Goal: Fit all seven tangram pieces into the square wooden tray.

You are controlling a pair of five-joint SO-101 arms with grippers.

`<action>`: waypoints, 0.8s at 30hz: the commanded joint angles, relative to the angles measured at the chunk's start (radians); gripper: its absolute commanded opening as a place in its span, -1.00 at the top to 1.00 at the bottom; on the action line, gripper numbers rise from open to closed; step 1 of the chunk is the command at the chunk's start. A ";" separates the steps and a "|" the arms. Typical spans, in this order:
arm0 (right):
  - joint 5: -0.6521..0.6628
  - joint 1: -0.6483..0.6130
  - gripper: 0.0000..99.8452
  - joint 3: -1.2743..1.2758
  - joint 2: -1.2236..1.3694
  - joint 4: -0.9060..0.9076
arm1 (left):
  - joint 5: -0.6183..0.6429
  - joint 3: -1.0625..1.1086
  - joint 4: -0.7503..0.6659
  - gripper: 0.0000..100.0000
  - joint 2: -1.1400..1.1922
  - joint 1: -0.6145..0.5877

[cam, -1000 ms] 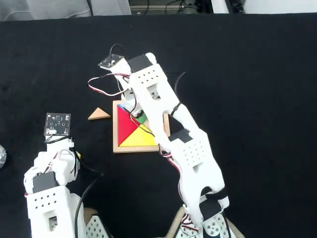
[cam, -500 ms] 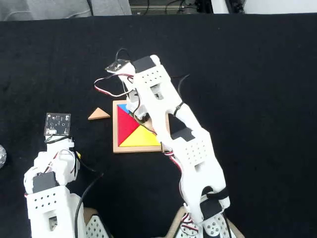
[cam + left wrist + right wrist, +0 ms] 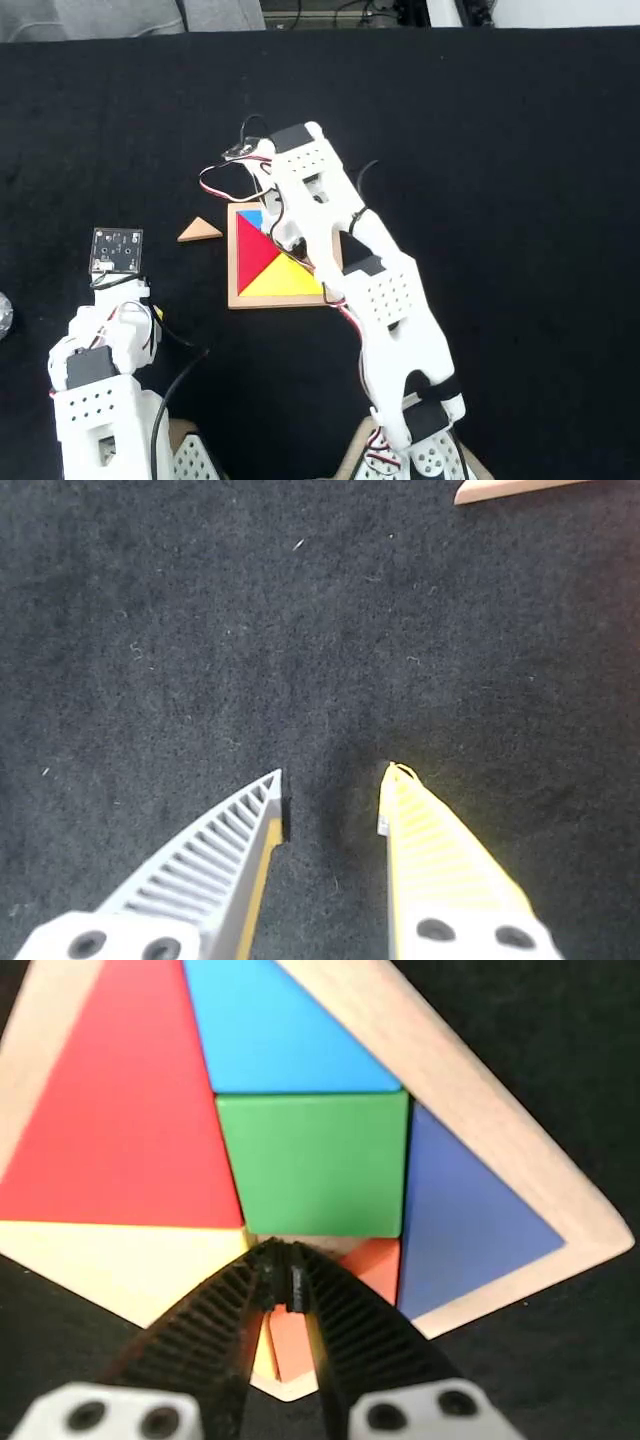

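The tray (image 3: 233, 272) lies under the clenched right hand (image 3: 281, 1263), holding red, yellow, blue, green and orange pieces (image 3: 310, 1165), a tan triangle (image 3: 201, 230) just beside it, the left hand (image 3: 333, 785) released.

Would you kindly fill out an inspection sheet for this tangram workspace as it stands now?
Surface: black cloth, lying flat.
Job's things: tray holds six pieces: red, light blue, green, dark blue, yellow, orange. A tan triangle lies on the cloth beside the tray.
Clutter: small grey object at the cloth's left edge.
Grippers: left gripper open over bare cloth; right gripper shut over the tray, near the orange.
Cables: wires loop off the right arm; black cable by the left arm.
Surroundings: grey fabric beyond the far edge.
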 commanded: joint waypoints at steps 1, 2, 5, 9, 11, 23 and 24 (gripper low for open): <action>0.000 0.000 0.98 -0.004 -0.004 -0.009 | 0.002 -0.007 -0.018 0.68 -0.009 0.007; 0.000 -0.002 0.98 0.001 -0.004 -0.006 | 0.002 -0.007 -0.018 0.68 -0.009 0.007; 0.000 -0.002 0.98 0.028 -0.004 0.014 | 0.002 -0.007 -0.018 0.68 -0.009 0.005; 0.002 -0.002 0.98 0.088 -0.005 0.005 | 0.002 -0.007 -0.018 0.68 -0.009 0.004; 0.002 -0.005 0.98 0.114 -0.018 0.000 | 0.002 -0.007 -0.018 0.68 -0.009 0.004; -0.002 -0.015 0.98 0.575 -0.595 -0.209 | 0.002 -0.007 -0.018 0.68 -0.009 0.008; 0.000 -0.015 0.98 0.604 -0.642 -0.229 | 0.002 -0.007 -0.018 0.68 -0.009 0.008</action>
